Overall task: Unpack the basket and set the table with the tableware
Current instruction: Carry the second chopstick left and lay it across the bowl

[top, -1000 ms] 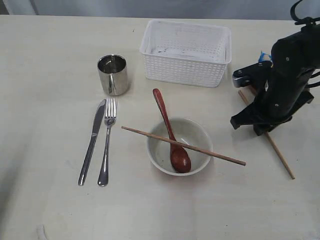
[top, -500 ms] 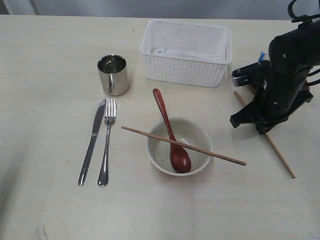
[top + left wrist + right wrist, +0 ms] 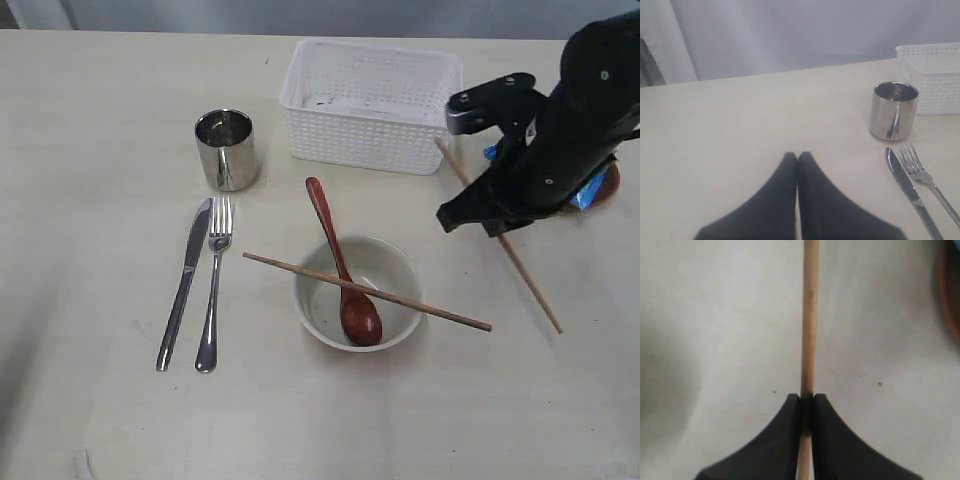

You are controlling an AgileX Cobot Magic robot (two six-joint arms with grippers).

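My right gripper is shut on one wooden chopstick, holding it above the table to the right of the white bowl. The other chopstick lies across the bowl's rim, and the reddish-brown spoon rests in the bowl. The white basket stands at the back. To the left are the steel cup, knife and fork. My left gripper is shut and empty over bare table.
Behind my right arm at the right edge, a blue bag lies on a dark brown plate. Bare tabletop stretches along the front and the far left.
My right gripper closed on the chopstick that lay on the table, raised it and carried it left toward the basket. The blue bag and plate came into view.
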